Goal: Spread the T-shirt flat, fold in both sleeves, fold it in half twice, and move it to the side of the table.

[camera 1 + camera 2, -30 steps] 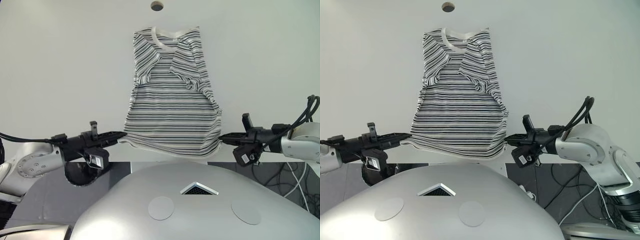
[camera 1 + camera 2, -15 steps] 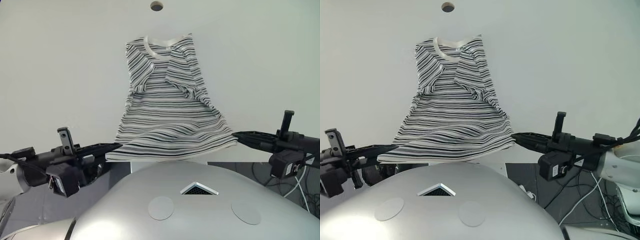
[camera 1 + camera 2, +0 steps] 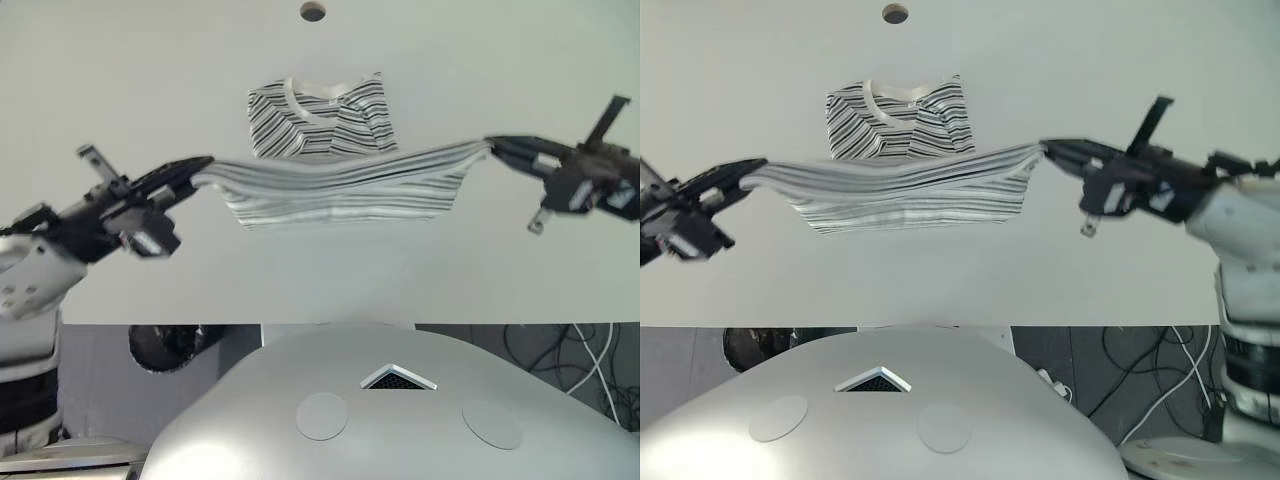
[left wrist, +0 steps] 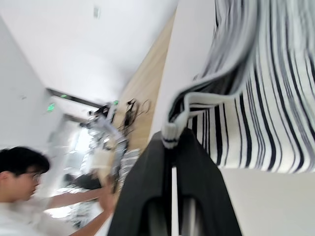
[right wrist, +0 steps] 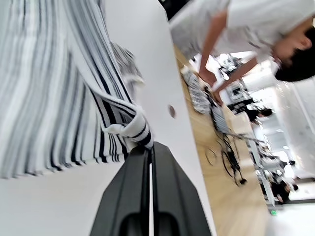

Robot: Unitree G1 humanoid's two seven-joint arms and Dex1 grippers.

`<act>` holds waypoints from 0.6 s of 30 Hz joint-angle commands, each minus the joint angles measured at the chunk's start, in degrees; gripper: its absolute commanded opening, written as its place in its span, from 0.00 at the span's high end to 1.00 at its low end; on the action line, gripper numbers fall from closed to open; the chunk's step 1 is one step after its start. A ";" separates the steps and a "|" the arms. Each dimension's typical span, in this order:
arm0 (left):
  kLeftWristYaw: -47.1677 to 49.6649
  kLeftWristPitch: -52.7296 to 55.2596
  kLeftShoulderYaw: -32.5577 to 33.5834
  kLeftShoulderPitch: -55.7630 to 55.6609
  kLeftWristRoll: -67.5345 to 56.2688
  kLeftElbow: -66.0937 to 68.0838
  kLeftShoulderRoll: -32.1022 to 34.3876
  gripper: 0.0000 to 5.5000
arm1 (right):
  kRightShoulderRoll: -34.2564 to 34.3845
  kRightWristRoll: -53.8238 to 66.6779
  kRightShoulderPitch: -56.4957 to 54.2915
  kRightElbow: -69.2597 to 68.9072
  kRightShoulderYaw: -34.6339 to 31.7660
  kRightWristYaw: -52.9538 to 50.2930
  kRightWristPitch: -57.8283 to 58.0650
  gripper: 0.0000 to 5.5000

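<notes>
- Left hand (image 3: 203,163): clenched on one bottom-hem corner of the black-and-white striped T-shirt (image 3: 330,190). The left wrist view shows the hem pinched between the fingertips.
- Right hand (image 3: 492,146): clenched on the opposite hem corner, with only a small bunch of fabric in its grip.
- Garment position: the hem is stretched taut between the two hands and hangs clear of the white desk (image 3: 320,270). The collar end lies on the desk beyond both hands.
- Assessment: the step in hand appears to be folding the shirt in half.
- Recommendation: hold both hands level and equally far apart to keep the hem tight. Carry it forward evenly over the collar end and set it down without slack so the body lies smooth.
- Risk: either thin pinch may slip under tension, and uneven lowering would leave creases.
</notes>
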 commanded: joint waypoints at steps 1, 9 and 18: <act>6.09 2.38 -6.39 -11.87 9.98 11.04 -2.42 1.00 | 5.94 -8.84 -18.99 17.26 10.38 -1.49 1.99 1.00; 16.15 0.11 -20.12 -33.17 23.44 42.11 -4.94 1.00 | 20.89 -22.40 -45.40 67.19 24.15 -10.11 -4.96 1.00; 40.72 -4.74 -36.95 -58.59 40.79 78.22 -8.40 1.00 | 29.28 -24.33 -49.97 88.93 25.34 -18.46 -8.26 0.89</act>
